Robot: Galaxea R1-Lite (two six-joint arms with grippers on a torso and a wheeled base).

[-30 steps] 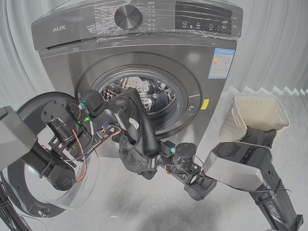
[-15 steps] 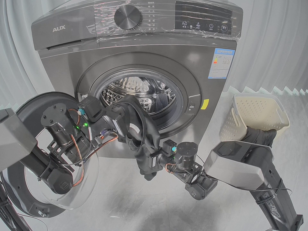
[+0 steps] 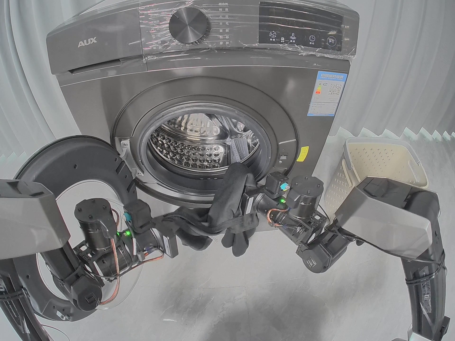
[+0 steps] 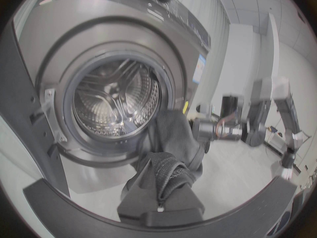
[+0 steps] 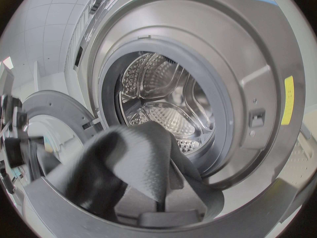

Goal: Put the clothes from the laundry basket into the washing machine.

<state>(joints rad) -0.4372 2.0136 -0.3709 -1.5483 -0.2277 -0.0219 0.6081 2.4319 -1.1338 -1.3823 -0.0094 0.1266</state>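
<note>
Charcoal cloth is the matter in hand: a limp dark grey garment (image 3: 227, 200) with a mesh strap at one end is strung between the two grippers. It hangs just in front of the brushed-grey front-loading washing machine (image 3: 204, 76), below the lip of the round steel drum opening (image 3: 189, 152) and not yet inside it. The left gripper (image 3: 171, 237) is low, near the open round glass-fronted door (image 3: 71, 162). Its fingers (image 4: 142, 195) are closed on the strap end, pinching it tight. The right gripper (image 3: 246, 203) is higher, just beside the lower rim of the opening. Its fingers are closed on a fold, and the cloth humps up over them and hangs down beneath. The cream perforated plastic laundry basket (image 3: 379, 159) stands on the floor to the machine's right; the right arm hides its mouth, so what it holds cannot be told. By my reading this is the loading step, with the garment brought to the machine but not delivered. The next move calls for the left gripper to let go and take a new hold on the cloth. The bundle should be pushed well into the drum once the left grip has closed again. Otherwise the slack middle may snag on the lip or slide to the floor.
</note>
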